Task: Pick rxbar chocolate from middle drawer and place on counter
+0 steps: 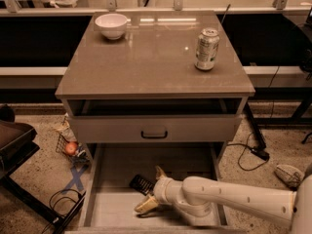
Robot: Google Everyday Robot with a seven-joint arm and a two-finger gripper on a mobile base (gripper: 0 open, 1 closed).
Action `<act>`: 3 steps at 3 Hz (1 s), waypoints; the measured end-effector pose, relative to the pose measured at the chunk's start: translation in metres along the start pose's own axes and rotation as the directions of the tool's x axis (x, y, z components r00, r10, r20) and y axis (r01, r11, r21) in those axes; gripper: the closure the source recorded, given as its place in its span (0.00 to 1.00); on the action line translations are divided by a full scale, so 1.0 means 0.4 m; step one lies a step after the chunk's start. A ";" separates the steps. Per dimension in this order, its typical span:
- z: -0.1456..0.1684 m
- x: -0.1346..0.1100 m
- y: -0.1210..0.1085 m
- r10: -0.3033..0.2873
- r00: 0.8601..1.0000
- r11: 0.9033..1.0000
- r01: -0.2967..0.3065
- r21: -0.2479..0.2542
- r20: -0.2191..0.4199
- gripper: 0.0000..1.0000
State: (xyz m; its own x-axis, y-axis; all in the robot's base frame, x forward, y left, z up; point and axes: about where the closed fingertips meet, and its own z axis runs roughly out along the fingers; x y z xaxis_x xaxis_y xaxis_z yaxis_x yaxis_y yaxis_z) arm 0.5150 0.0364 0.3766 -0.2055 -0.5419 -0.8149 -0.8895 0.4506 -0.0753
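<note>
The rxbar chocolate [141, 183], a small flat black bar, lies on the pale floor of the open middle drawer [117, 167], left of centre. My gripper [152, 189] reaches into the drawer from the right on a white arm. It is open, with one fingertip beyond the bar and the other nearer the drawer's front. The bar's right end sits between the fingers. The counter [151, 57] is the glossy taupe cabinet top above.
A white bowl [112, 25] stands at the counter's back left and a soda can [206, 49] at its right. A drawer front with a black handle [154, 134] overhangs the middle drawer. Cables, a small basket and a dark stand lie on the floor at left.
</note>
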 end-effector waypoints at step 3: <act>0.065 0.017 0.003 -0.023 0.998 0.999 0.021 -0.039 -0.062 0.70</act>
State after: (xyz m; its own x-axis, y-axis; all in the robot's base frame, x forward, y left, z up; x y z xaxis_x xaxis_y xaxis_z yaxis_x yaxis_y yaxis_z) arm 0.5233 0.0516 0.3559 -0.2098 -0.5954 -0.7756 -0.9087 0.4114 -0.0700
